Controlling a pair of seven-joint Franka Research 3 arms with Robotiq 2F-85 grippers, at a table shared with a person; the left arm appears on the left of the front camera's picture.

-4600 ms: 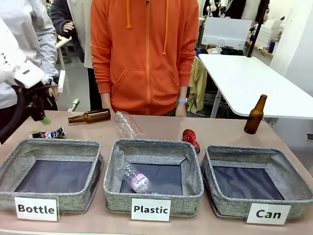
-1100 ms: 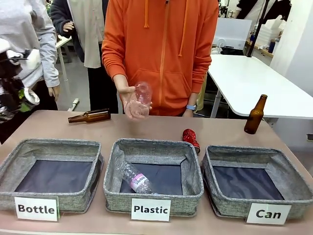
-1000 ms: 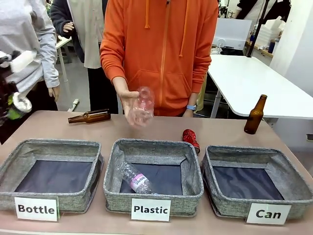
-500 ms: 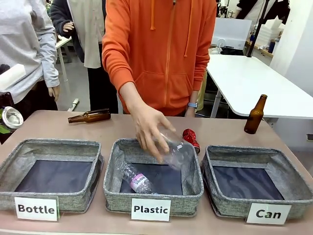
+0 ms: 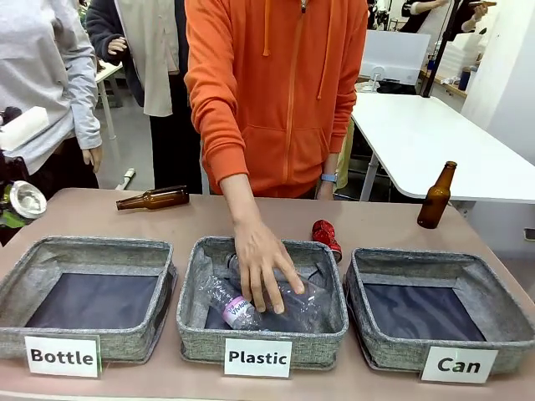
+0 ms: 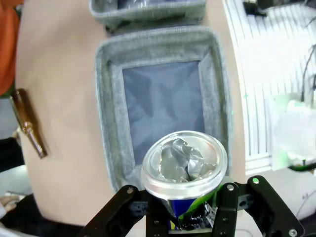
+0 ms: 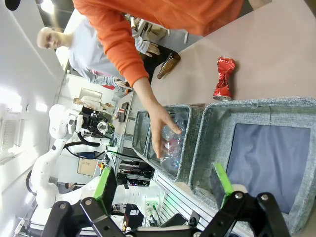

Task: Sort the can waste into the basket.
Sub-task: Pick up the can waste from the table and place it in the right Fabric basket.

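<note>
At the far left edge of the front view my left gripper is shut on a crushed dark can, silver round end facing the camera. The left wrist view shows that can clamped between the fingers, held above the "Bottle" basket. A shiny red crushed can lies on the table behind the baskets, between the middle and right ones; the same red can shows in the right wrist view. The "Can" basket stands at the right. My right gripper is open, held off to the side, out of the front view.
A person in an orange hoodie presses a clear bottle into the "Plastic" basket with one hand. One brown bottle lies at the back left; another brown bottle stands at the back right. The "Bottle" basket sits front left.
The person's hand has brought the clear bottle from the table into the Plastic basket. My left gripper has moved up and over to the left edge with the can.
</note>
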